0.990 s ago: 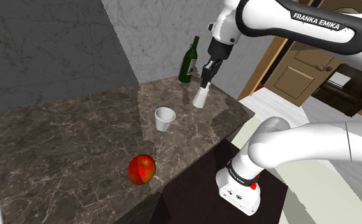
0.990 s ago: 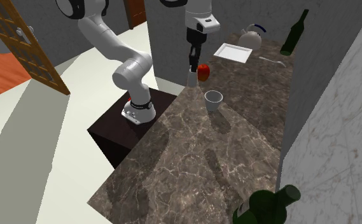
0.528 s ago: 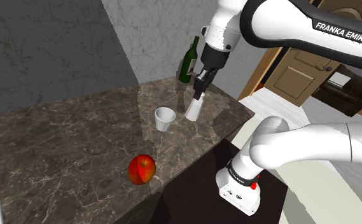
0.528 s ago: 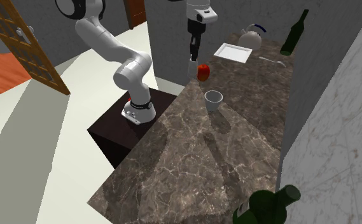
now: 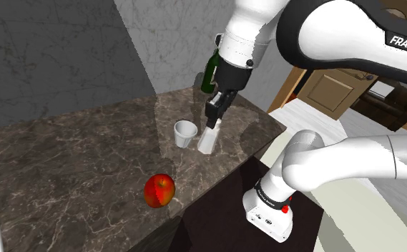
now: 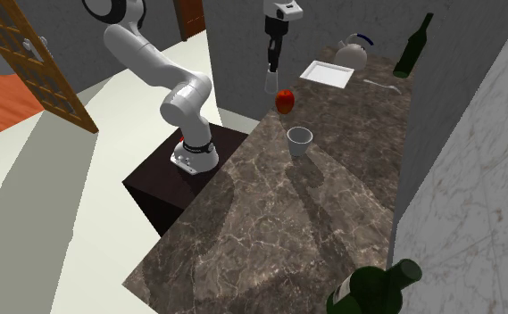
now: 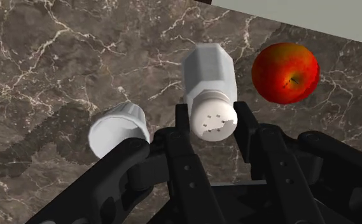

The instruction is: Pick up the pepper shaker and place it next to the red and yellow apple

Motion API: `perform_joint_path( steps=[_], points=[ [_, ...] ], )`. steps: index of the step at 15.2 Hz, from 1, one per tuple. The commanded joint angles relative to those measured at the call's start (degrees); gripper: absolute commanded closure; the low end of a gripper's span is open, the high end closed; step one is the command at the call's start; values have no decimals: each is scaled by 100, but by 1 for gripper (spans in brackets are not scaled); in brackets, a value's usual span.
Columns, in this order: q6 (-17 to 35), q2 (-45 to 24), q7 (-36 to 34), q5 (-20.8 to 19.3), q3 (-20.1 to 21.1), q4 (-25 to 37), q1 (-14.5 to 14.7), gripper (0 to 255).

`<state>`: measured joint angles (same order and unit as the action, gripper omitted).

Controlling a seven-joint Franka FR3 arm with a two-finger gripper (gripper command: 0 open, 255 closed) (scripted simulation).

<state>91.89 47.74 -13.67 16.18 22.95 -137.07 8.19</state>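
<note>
Your gripper (image 7: 212, 125) is clamped on the white pepper shaker (image 7: 210, 86). In the wrist view a black finger presses each side of its perforated cap, and its body points down toward the dark marble counter (image 7: 58, 57). From there you see the shaker between the white cup (image 7: 118, 129) and the red and yellow apple (image 7: 285, 72), touching neither. In the shoulder view the shaker (image 5: 207, 139) hangs from the gripper (image 5: 213, 119) just beside the cup (image 5: 185, 134). The apple (image 5: 159, 190) sits well apart, nearer the counter's front edge. In the second exterior view the shaker (image 6: 268, 82) is lifted off the surface, near the apple (image 6: 284, 100).
</note>
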Motion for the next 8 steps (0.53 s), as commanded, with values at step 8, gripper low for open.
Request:
perform_joint_path(
  steps=[8],
  points=[
    [625, 61, -8, 184, 208, -677, 79, 255]
  ],
)
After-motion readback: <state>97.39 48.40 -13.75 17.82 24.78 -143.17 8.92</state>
